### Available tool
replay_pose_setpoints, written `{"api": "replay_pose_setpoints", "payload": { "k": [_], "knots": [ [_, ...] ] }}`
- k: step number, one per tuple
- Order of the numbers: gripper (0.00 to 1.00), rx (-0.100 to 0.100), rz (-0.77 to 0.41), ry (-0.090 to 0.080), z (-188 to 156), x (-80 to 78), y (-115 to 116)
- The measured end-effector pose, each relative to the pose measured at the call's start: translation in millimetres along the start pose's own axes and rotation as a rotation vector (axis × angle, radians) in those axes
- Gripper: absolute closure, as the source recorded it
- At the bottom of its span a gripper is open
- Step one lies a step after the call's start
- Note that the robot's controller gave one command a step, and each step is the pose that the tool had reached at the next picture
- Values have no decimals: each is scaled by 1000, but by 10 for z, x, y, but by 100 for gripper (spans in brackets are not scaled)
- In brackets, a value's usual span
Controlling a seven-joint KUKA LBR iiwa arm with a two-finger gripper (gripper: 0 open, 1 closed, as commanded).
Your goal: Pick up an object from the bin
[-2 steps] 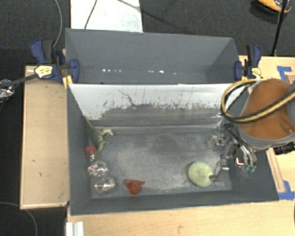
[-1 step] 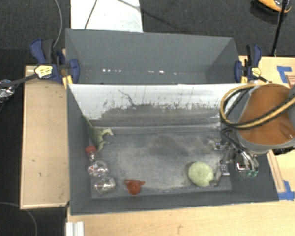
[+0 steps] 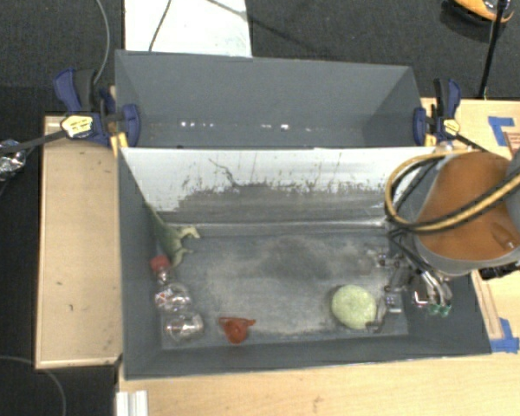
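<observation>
Grey bin (image 3: 269,263), right end: gripper (image 3: 388,300) just beside pale green ball (image 3: 354,308); open or closed, cannot tell.

The bin (image 3: 277,263) is dull grey, its back wall streaked with pale scratches. The ball (image 3: 354,307) is pale green, faintly speckled. A small scrap (image 3: 236,328) is red, a clear bottle (image 3: 177,310) has a red cap (image 3: 160,267), a limp toy (image 3: 175,237) is green. The wrist cover (image 3: 464,215) is orange.

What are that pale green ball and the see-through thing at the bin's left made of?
The pale green ball looks like matte foam or soft rubber: dull, speckled, no shine. The see-through thing looks like clear glossy plastic, given bright glints; possibly glass.
</observation>
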State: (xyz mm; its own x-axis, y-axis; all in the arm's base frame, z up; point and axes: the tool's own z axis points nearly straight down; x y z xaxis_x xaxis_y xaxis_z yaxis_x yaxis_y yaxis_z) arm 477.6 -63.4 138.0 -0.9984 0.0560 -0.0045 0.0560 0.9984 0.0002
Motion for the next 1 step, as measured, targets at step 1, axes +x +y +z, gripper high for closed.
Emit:
{"api": "replay_pose_setpoints", "payload": {
  "k": [1],
  "knots": [
    [0, 0, 154, -1, 520, -16, 22]
  ]
}}
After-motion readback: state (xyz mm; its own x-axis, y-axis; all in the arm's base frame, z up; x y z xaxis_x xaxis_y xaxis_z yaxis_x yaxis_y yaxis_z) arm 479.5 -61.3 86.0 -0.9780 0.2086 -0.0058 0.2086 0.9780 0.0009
